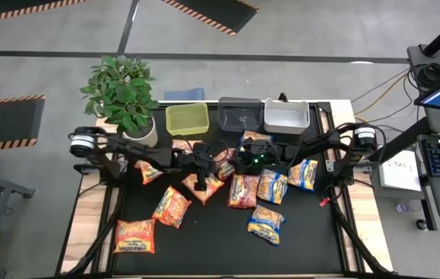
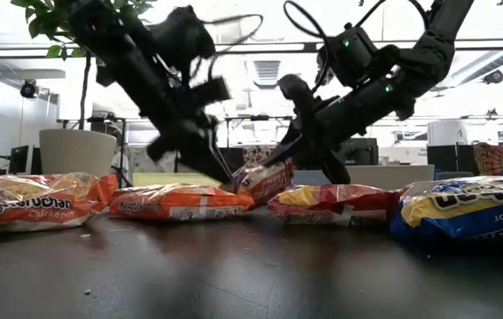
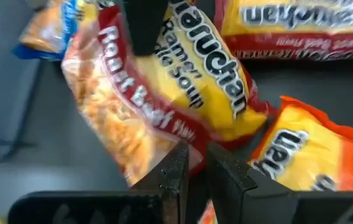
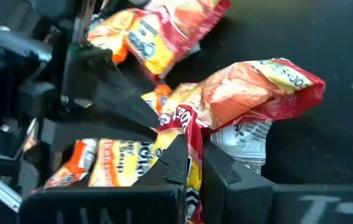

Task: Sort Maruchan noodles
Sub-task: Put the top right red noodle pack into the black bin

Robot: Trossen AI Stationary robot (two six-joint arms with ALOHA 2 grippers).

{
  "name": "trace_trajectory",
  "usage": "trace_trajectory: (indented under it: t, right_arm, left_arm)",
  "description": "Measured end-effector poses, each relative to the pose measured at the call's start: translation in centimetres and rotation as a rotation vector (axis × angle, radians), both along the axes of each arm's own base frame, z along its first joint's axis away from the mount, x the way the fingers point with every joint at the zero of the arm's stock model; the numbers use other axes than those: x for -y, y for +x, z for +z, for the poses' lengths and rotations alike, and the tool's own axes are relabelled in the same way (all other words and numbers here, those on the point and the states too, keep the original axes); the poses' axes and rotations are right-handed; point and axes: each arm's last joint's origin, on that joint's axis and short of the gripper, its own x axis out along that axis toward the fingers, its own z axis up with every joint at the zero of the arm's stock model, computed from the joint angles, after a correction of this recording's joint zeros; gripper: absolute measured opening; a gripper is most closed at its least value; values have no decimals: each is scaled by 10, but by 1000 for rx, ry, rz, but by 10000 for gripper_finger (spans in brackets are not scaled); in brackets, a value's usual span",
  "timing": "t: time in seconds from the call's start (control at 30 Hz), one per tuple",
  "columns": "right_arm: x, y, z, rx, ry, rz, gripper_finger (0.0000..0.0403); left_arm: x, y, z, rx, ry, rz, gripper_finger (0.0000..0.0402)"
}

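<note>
Both grippers are shut on one red Maruchan packet point(image 3: 164, 93), printed "Roast Beef", near the table's middle point(image 1: 223, 168). My left gripper point(image 3: 192, 165) comes from the table's left point(image 1: 207, 172). My right gripper point(image 4: 192, 155) comes from the right point(image 1: 234, 164). In the low view the packet point(image 2: 265, 182) sits tilted between the two sets of fingers. Other noodle packets lie flat on the black tabletop: orange ones point(image 1: 172, 206) point(image 1: 135, 235), a red one point(image 1: 242, 191) and blue-and-yellow ones point(image 1: 267, 223) point(image 1: 304, 173). My left gripper pinches the packet's red end seam point(image 3: 192, 146) between its two fingers, slanting down from the table's left. The packet stretches away from the fingers, tilted. My right gripper pinches the packet's opposite red edge point(image 4: 195, 134) between its two fingers, slanting down from the table's right. The film is crumpled and bulges above the fingers point(image 4: 257, 93). Whether the packet's low end touches the table, I cannot tell.
A green bin point(image 1: 187, 118), a dark bin point(image 1: 240, 113) and a grey bin point(image 1: 285, 115) stand in a row at the table's far edge. A potted plant point(image 1: 123, 93) stands at the far left. Bare tabletop lies along the near edge point(image 1: 220, 252).
</note>
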Motion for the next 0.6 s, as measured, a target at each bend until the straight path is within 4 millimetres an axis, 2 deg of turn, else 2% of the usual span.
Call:
trace_trajectory:
  t: [0.33,0.6]
  right_arm:
    - [-2,-13,44,84,-126,-39,9]
    - [7,-30,95,4,-315,-163,9]
  left_arm:
    - [0,-33,75,215,44,-34,37]
    - [0,-61,122,419,125,-67,37]
